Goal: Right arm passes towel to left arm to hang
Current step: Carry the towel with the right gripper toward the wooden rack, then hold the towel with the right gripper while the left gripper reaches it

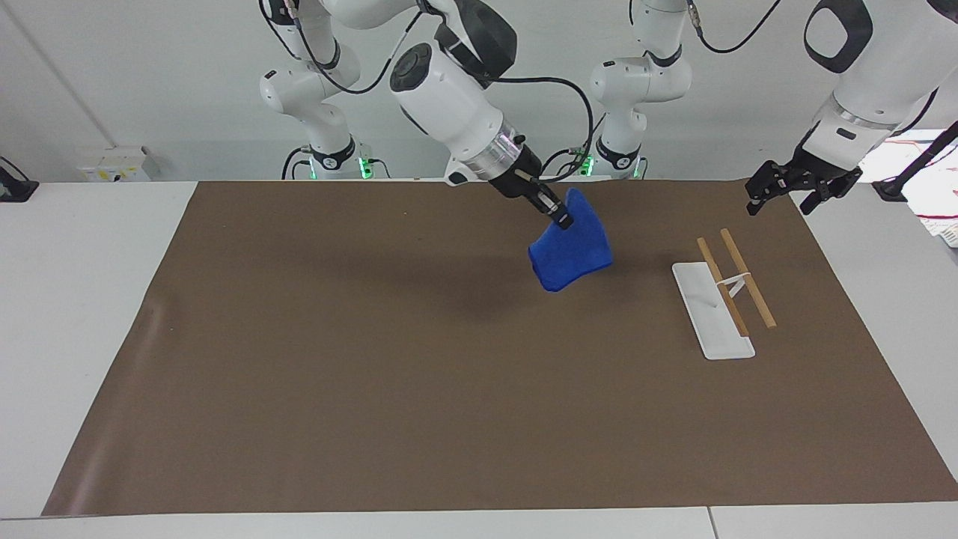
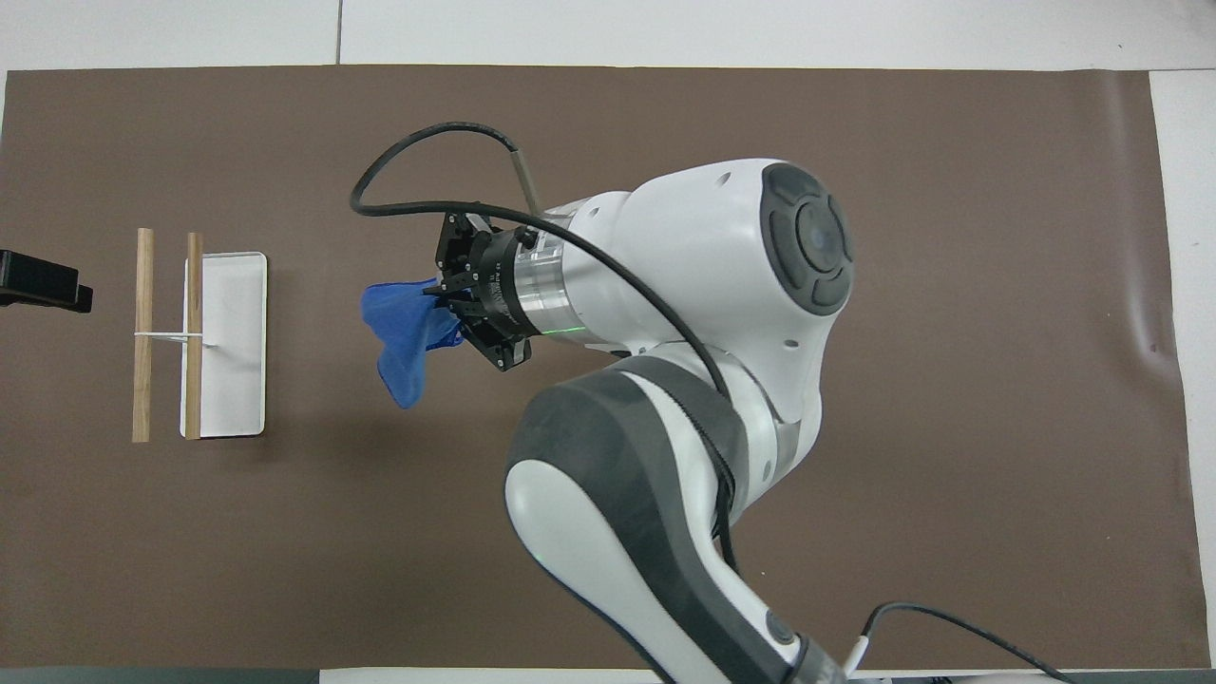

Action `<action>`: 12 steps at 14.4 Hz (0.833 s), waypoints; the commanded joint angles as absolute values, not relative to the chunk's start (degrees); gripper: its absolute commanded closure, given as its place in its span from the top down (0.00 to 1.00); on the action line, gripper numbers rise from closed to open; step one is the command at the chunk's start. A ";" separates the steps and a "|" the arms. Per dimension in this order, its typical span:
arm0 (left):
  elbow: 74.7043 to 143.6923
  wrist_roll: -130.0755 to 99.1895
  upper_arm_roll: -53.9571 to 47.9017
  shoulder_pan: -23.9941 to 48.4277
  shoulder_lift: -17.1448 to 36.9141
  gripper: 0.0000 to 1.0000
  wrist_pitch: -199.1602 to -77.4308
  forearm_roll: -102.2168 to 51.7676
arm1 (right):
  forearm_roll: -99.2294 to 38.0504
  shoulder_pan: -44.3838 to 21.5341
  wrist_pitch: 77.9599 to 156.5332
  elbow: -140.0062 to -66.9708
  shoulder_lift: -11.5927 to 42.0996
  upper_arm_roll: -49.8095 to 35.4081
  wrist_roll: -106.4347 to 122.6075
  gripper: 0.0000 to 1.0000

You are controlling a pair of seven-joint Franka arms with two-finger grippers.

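My right gripper (image 1: 560,217) is shut on the bright blue towel (image 1: 570,251), which hangs bunched in the air over the brown mat, between the mat's middle and the rack. In the overhead view the right gripper (image 2: 439,302) shows with the towel (image 2: 404,332) drooping from it. My left gripper (image 1: 793,193) waits in the air over the mat's edge at the left arm's end, near the rack; only its tip (image 2: 43,282) shows in the overhead view. The rack has a white base (image 1: 711,314) and two wooden bars (image 1: 741,281).
The brown mat (image 1: 374,374) covers most of the white table. The rack (image 2: 204,337) stands toward the left arm's end. A black cable loops off the right wrist (image 2: 418,161).
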State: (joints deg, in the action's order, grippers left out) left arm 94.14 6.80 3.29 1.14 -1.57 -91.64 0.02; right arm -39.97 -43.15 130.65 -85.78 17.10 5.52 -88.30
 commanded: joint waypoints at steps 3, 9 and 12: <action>95.45 6.15 3.43 1.49 -2.72 1.00 -92.46 0.00 | -41.75 -45.18 135.70 -87.10 17.58 5.71 -92.37 0.00; 98.34 4.06 2.99 1.67 -4.04 1.00 -89.99 -2.26 | -41.75 -45.09 135.79 -87.28 17.58 5.71 -92.37 0.00; 100.98 -9.44 2.81 3.32 -3.61 1.00 -93.94 -11.66 | -41.75 -45.18 135.70 -87.54 17.49 5.71 -92.37 0.00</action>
